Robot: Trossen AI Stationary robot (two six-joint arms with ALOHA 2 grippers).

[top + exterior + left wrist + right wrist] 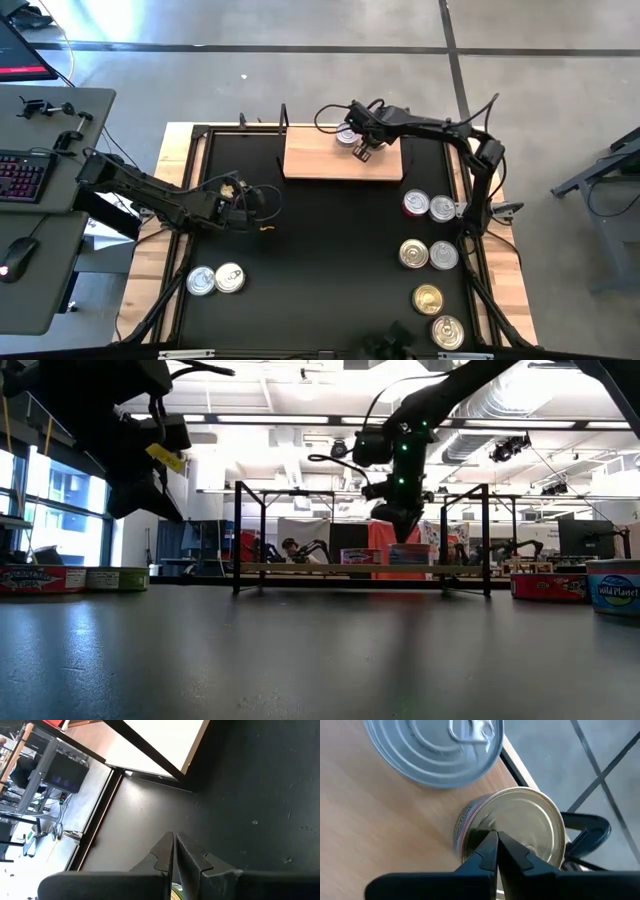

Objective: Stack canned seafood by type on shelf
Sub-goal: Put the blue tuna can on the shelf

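The shelf point(330, 165) is a light wooden board at the table's far middle. On it stand a silver can point(435, 750) and a gold-lidded can point(530, 820), both upright, the gold one near the board's edge. My right gripper point(496, 836) is shut and slants down right over the gold can's lid. In the high view it point(362, 152) hides that can beside the silver one point(347, 137). My left gripper point(174, 845) is shut on nothing, above the bare table at the left point(235, 195). My right gripper's shut fingertips point(487, 845) stand over the near part of the gold can's lid point(520, 827), coming from above at a slant. I cannot tell whether they touch the lid. The can sits upright on the shelf.
Two silver cans point(215, 279) lie at the table's near left. Several more, silver and gold, stand along the right side point(430, 206), point(428, 254), point(428, 298), point(447, 332). Thin black posts point(237, 535) rise at the shelf's ends.
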